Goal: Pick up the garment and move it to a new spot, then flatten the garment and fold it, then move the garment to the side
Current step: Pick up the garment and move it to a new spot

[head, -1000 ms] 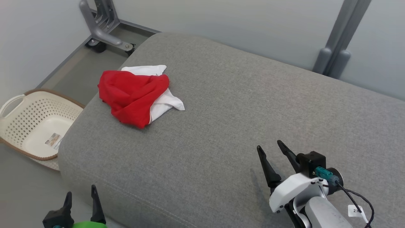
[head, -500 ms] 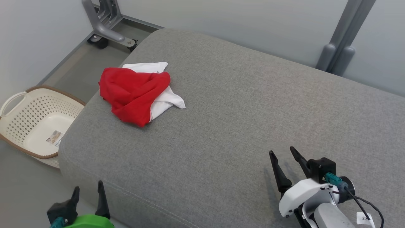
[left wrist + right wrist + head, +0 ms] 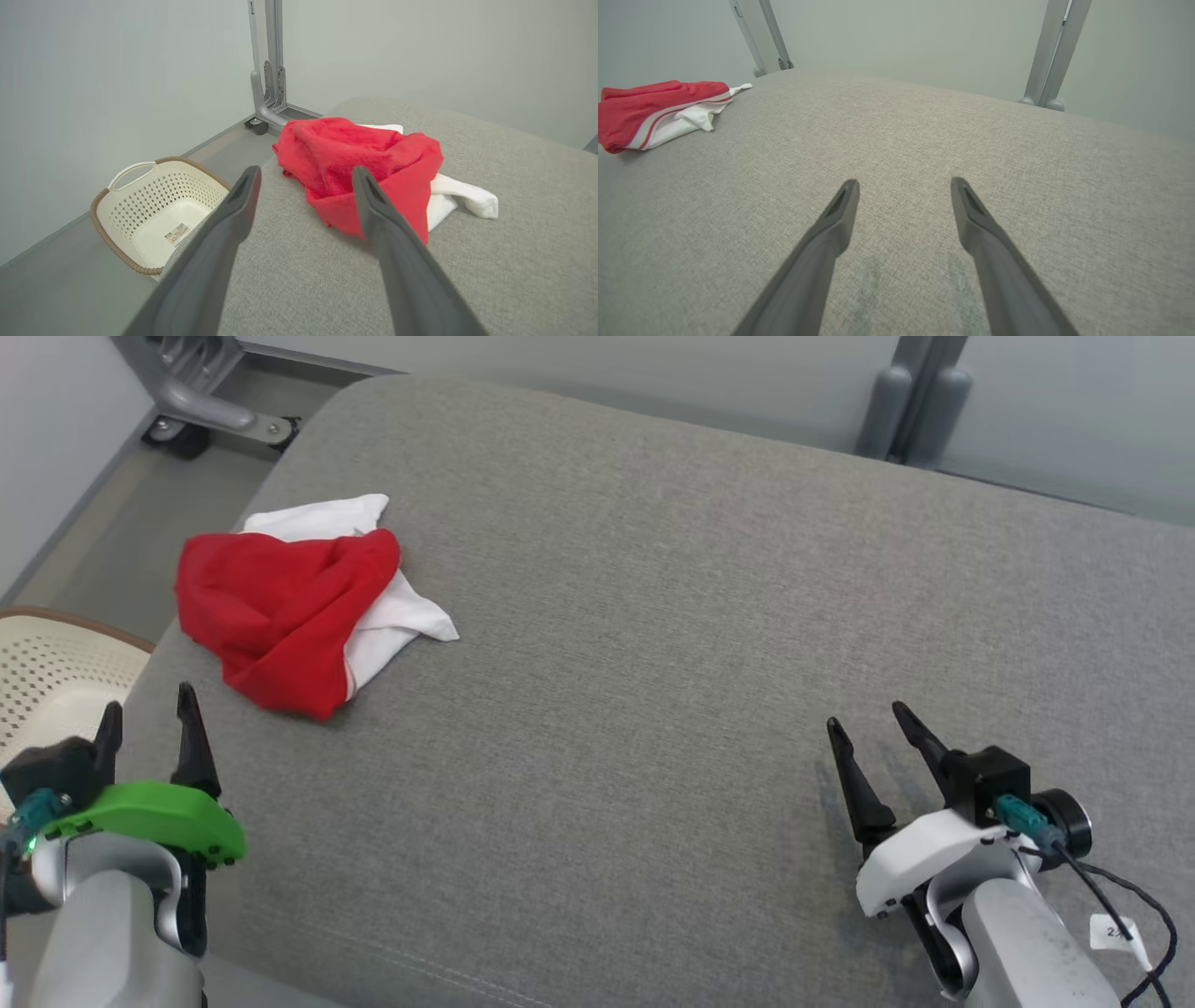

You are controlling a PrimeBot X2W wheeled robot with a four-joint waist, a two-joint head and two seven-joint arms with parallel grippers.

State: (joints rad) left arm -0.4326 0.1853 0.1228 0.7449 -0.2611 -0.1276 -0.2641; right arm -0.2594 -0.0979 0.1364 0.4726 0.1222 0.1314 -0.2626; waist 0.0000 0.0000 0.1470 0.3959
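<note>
Garment (image 3: 289, 607), red with white, lies crumpled in a heap on the grey cushion (image 3: 653, 616), close to its far left corner. The red part sits on top. White cloth pokes out from under it on the far side and again toward the cushion's middle. In my right wrist view a pale band runs along the red edge where it meets the white.

My left gripper (image 3: 147, 702) hangs over the cushion's near left edge. Its jaws are spread wide with nothing between them, and the fingers point toward the heap. It is near the red fold but apart from it, with bare grey fabric in between.

My right gripper (image 3: 865, 715) is low over the near right part of the cushion, well apart from the garment. It too is spread wide and empty. Faint shadows of its fingers fall on the weave beneath.

On the floor to the left of the cushion stands a cream perforated basket (image 3: 154, 198) with a brown rim and a small label on its bottom. Beyond the far left corner a grey metal frame foot (image 3: 201, 411) rests on a dark caster. Behind the far edge two grey posts (image 3: 910, 406) rise against the pale wall.
</note>
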